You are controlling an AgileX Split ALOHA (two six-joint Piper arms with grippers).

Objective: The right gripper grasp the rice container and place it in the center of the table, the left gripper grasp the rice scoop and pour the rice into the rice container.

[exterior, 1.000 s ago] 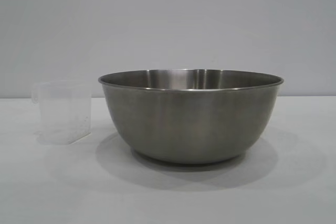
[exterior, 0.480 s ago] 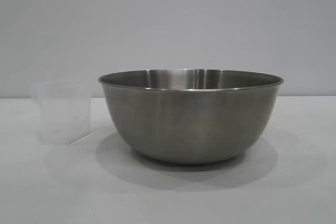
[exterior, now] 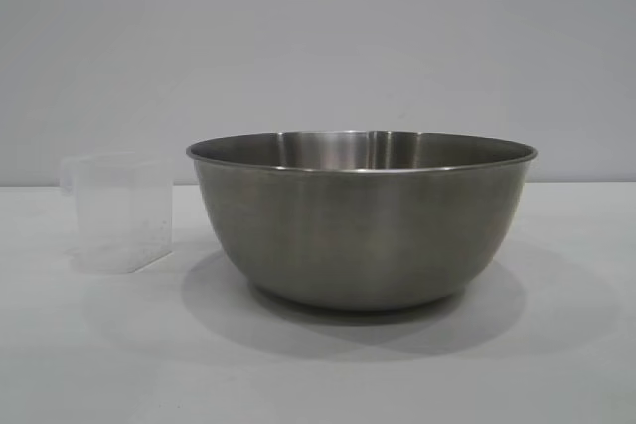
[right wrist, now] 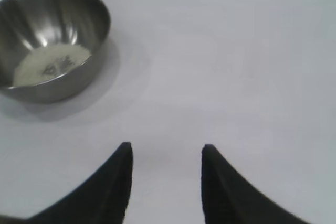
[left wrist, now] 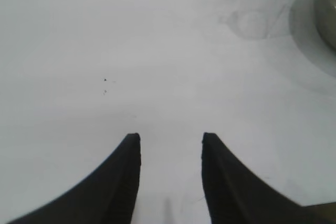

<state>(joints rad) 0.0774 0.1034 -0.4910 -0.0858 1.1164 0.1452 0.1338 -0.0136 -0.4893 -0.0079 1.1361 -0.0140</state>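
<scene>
The rice container [exterior: 363, 220], a big steel bowl, stands in the middle of the white table [exterior: 318, 374]. Pale rice [right wrist: 50, 64] lies on its bottom in the right wrist view, where the rice container [right wrist: 84, 17] is far from my right gripper [right wrist: 166, 148]. The rice scoop [exterior: 117, 211], a clear plastic cup, stands upright just left of the bowl with only a few grains clinging inside. Faint and far off, the rice scoop [left wrist: 252, 19] shows in the left wrist view beyond my left gripper [left wrist: 171, 137]. Both grippers are open over bare table and hold nothing.
A plain grey wall [exterior: 318, 37] runs behind the table. The bowl's edge [left wrist: 328, 9] shows at the border of the left wrist view. Neither arm appears in the exterior view.
</scene>
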